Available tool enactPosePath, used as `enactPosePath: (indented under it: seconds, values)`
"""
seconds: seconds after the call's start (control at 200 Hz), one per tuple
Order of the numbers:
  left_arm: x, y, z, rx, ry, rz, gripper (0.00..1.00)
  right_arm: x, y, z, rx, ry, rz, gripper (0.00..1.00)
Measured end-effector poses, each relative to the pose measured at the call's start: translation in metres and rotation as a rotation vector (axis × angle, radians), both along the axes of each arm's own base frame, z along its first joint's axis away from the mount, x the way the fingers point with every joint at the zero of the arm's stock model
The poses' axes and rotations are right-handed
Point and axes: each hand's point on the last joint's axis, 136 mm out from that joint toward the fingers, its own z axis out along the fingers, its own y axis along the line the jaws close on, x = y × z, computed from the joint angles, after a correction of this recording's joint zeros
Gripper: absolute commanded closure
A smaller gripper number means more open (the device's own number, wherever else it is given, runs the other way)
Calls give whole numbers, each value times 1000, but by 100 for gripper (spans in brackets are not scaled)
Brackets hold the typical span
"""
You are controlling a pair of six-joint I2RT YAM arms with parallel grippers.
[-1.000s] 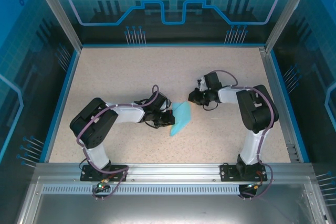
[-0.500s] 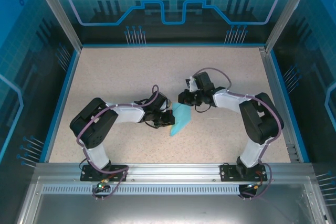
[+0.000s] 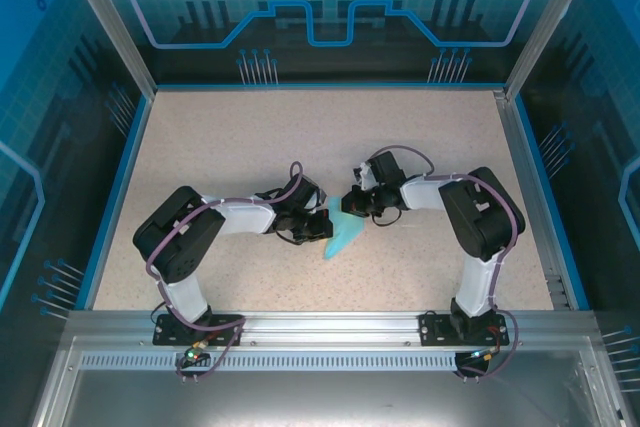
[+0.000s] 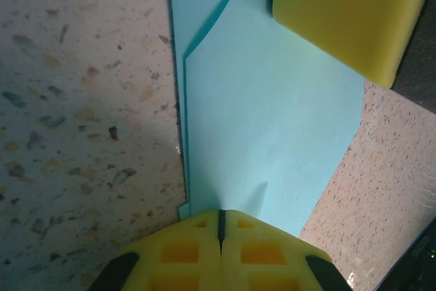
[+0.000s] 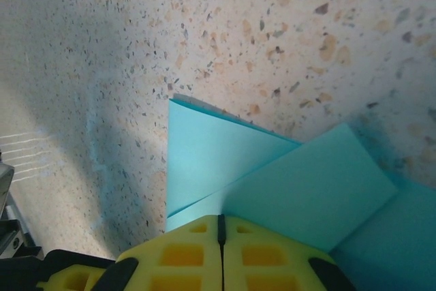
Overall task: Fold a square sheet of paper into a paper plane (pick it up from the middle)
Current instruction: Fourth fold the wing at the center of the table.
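Observation:
The light blue paper [image 3: 346, 231] lies on the speckled table as a folded, pointed shape with overlapping flaps. My left gripper [image 3: 322, 224] is shut, its yellow tips [image 4: 219, 219] resting on the paper's [image 4: 272, 114] left edge, where a small pucker shows. My right gripper [image 3: 353, 203] is also shut and sits on the paper's far end. In the right wrist view its tips [image 5: 219, 223] touch the folded layers [image 5: 293, 189], just where a triangular flap [image 5: 204, 155] meets a broader one. The right gripper's yellow finger [image 4: 347, 11] appears over the paper in the left wrist view.
Both arms reach in low over the table's middle, their grippers close together on either side of the paper. A blue rim [image 3: 120, 187] and a metal frame [image 3: 530, 167] bound the speckled surface [image 3: 250, 137]. Cables loop over both wrists.
The right gripper has swung left and toward me, from beyond the paper's far right onto its far end. The left gripper and the paper have stayed put.

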Motion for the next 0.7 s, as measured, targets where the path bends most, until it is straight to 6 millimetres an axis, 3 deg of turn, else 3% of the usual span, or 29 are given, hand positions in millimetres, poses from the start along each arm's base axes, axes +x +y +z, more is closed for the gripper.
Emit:
enactPosePath:
  seconds: [0.2,0.37,0.455,0.575,0.7]
  values:
    - [0,0,0,0,-1,0,100,6,-3,1,43,38,-4,94]
    - [0,0,0,-2,-2,0,100,50,-28,9,-28,-40,-103,93]
    - [0,0,0,-2,-3,0,100,62,-34,15,-48,-81,-123,93]
    - [0,0,0,-3,-3,1,100,48,-25,25,-58,-102,-89,93]
    - [0,0,0,-3,-3,2,100,12,-7,36,-32,-107,-38,93]
